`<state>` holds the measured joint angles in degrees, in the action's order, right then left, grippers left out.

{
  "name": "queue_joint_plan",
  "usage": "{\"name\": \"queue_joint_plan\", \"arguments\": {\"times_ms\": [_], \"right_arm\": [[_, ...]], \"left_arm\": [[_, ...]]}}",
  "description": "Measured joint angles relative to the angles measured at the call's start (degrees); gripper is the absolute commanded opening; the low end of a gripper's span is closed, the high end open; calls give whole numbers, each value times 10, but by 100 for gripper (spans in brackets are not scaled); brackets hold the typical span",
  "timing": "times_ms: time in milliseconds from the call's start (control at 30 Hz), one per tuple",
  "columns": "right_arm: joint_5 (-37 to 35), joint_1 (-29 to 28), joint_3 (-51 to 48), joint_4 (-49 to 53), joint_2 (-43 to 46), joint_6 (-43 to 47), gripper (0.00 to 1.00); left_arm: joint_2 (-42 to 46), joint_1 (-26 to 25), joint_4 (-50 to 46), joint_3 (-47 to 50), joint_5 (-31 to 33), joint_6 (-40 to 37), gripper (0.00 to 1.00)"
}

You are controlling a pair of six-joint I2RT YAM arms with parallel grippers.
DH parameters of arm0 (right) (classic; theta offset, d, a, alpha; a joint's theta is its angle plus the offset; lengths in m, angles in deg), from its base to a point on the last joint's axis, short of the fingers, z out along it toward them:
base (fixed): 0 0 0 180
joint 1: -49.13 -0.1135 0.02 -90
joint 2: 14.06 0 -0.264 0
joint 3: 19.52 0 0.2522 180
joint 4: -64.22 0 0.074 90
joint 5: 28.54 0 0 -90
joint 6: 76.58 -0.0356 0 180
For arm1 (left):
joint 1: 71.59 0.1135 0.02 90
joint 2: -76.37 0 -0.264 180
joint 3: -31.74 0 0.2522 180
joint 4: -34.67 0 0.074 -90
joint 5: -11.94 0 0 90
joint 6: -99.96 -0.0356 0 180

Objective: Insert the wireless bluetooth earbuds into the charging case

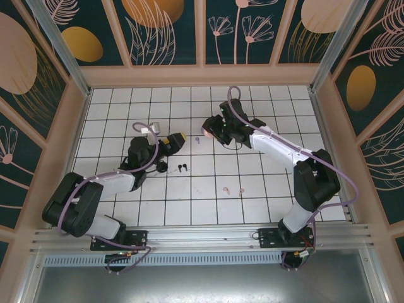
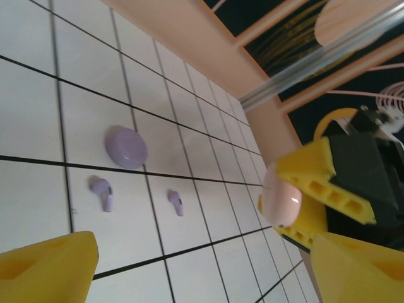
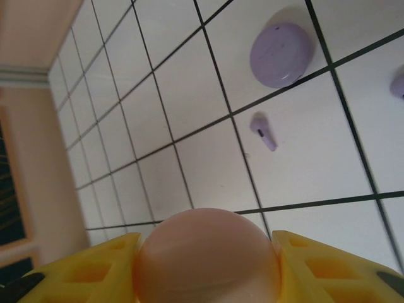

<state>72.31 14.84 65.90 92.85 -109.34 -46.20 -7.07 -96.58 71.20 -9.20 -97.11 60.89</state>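
My right jaws clamp pink case (image 3: 205, 252), lid looks shut. My left jaws wide, empty. No bud seated yet — lilac buds (image 2: 102, 192) lie beside lilac case (image 2: 126, 147), pink buds (image 1: 226, 189) and black buds (image 1: 182, 168) loose on table (image 1: 252, 208) (all six left to do, I judge).

You are looking down at a white table top (image 1: 189, 208) that thin black lines cut into squares, with a pale wooden frame (image 1: 202, 76) round it. Behind the frame you see dark green walls (image 1: 177, 38) painted with big orange and pink round shapes (image 1: 82, 43) and thin pink flowers (image 1: 221, 25), split by wooden bars (image 1: 200, 31) and 2 shiny metal posts (image 1: 57, 39). A grey metal rail (image 1: 202, 238) runs across the near edge, and the light is bright and even.
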Motion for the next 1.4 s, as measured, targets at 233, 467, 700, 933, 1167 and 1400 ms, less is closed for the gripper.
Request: {"name": "queue_joint_plan", "arguments": {"times_ms": [233,467,700,933,1167,1400], "right_arm": [[-1,0,-17,-39,0,-99,48],[-2,0,-23,-58,0,-146,48],[-2,-5,-23,-72,0,-162,48],[1,-10,-24,-83,0,-170,48],[6,-13,-24,-87,-2,-173,48],[12,-18,-24,-89,-5,-173,48]], "left_arm": [[-46,-31,107,12,0,4,78],[-111,-54,174,-6,-7,4,70],[-161,-67,214,-38,-16,5,62],[-196,-70,229,-61,-16,7,59],[-212,-70,237,-83,-16,9,58],[-226,-71,237,-96,-16,9,55]]}}
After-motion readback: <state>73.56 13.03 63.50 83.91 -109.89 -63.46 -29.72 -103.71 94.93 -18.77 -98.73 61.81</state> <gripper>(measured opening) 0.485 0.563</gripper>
